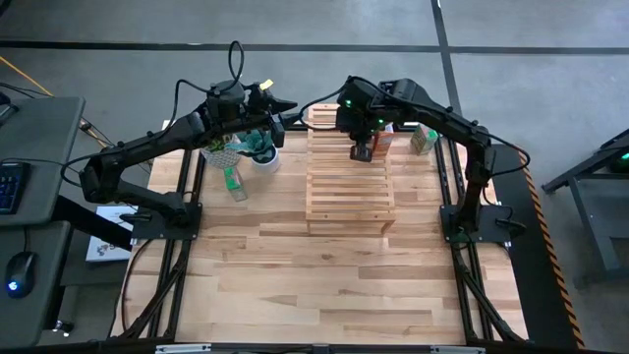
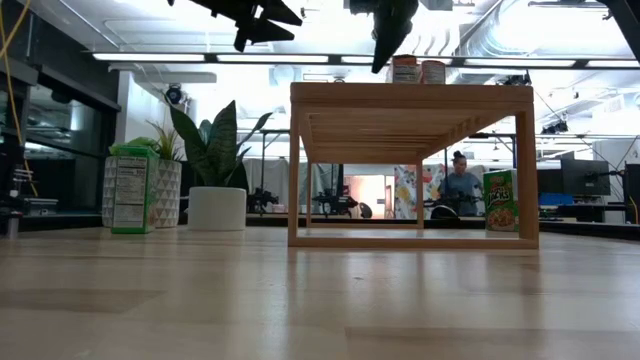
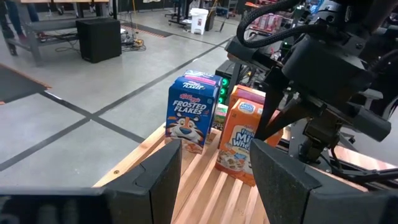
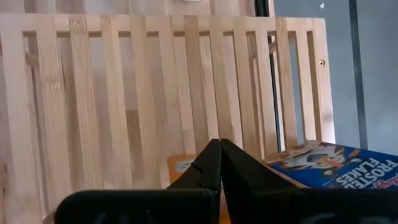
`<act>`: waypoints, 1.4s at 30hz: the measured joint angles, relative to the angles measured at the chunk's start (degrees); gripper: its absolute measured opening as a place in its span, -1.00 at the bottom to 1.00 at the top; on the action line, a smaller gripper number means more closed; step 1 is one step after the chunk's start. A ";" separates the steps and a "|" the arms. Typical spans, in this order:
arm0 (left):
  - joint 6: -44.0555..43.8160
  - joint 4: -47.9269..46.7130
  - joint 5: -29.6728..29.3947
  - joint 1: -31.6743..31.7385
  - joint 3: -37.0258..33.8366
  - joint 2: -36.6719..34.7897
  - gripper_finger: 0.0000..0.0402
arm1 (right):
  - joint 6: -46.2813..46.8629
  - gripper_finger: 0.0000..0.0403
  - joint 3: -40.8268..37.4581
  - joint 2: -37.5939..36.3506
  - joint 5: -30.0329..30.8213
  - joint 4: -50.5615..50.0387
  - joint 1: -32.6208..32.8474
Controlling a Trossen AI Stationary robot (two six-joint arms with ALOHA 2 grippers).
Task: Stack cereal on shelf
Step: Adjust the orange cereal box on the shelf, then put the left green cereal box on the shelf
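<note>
The pale slatted shelf point(image 1: 349, 182) stands mid-table on its legs point(image 2: 410, 95). At its far end a blue cereal box point(image 3: 186, 112) and an orange one point(image 3: 239, 140) stand upright on the slats. One green box point(image 1: 424, 139) stands on the table right of the shelf. Another point(image 1: 234, 183) is on the table to its left. My right gripper point(image 1: 362, 152) hangs shut above the shelf, pointing down just beside the orange box point(image 4: 180, 165), with a gap showing in the low view point(image 2: 380, 65). My left gripper point(image 3: 214, 162) is open and empty, raised left of the shelf's far end, facing the boxes.
Two potted plants point(image 1: 263, 152) point(image 2: 215, 160) stand on the table left of the shelf, below my left arm. The near half of the tabletop point(image 1: 324, 285) is bare wood. A person sits far off in the room point(image 2: 460, 185).
</note>
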 joint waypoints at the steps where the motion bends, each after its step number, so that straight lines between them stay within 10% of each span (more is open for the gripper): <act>1: 0.44 0.01 -0.02 0.01 0.00 0.00 -0.10 | -0.22 -1.00 0.00 0.00 -0.25 0.00 0.07; 23: 3.99 -8.60 20.60 3.09 -1.35 -9.83 -0.10 | 13.24 -1.00 0.00 -14.84 -11.67 7.11 2.21; 33: -11.67 0.43 10.06 2.91 -17.32 -23.86 -0.10 | 21.26 -1.00 -0.13 -20.93 1.27 0.32 4.24; 42: -12.50 -27.18 -1.36 2.89 -11.02 -27.56 -0.08 | 26.36 -1.00 -0.17 -24.17 9.60 -5.21 4.24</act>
